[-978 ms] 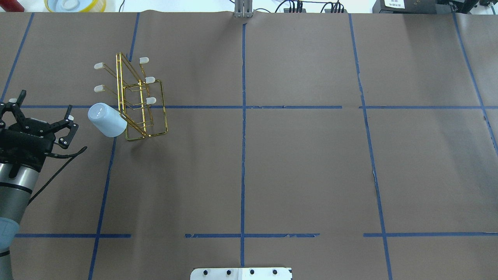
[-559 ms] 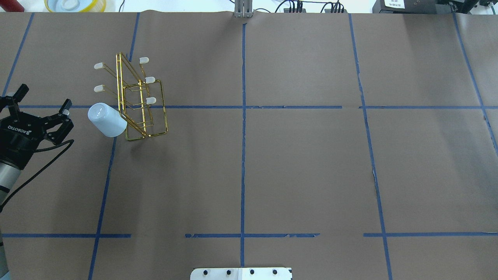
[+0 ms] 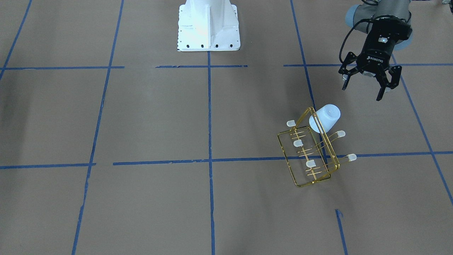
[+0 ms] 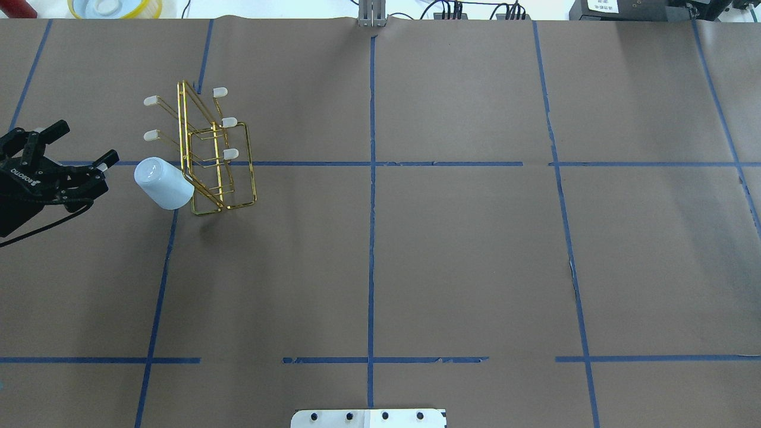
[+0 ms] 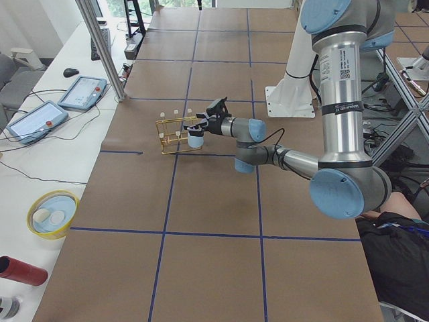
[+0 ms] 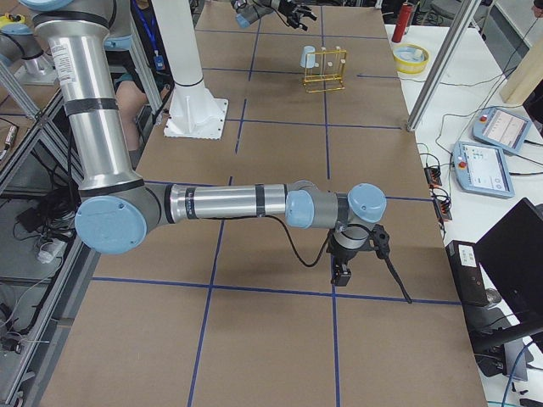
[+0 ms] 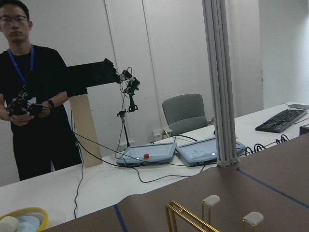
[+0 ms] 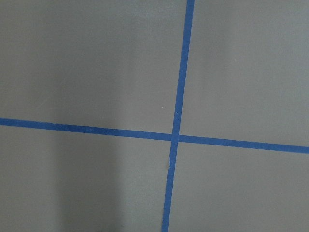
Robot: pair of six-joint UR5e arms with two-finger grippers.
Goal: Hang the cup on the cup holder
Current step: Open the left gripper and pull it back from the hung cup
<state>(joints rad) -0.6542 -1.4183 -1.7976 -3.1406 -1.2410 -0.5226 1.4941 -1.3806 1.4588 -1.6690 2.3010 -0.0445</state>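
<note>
cup (image 4: pixel 163 183) against cup holder (image 4: pixel 217 156), left hand (image 4: pixel 86 141) near

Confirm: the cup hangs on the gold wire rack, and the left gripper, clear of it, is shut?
No: the left gripper is open, as the exterior front-facing view shows. The cup hangs on the gold wire rack, gripper clear of it.

left wrist view: cup holder (image 7: pixel 211 199) cut off below | right hand (image 6: pixel 340 273): open, empty

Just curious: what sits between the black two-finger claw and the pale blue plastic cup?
Overhead: only brown paper and blue tape between the left gripper and cup.
</note>
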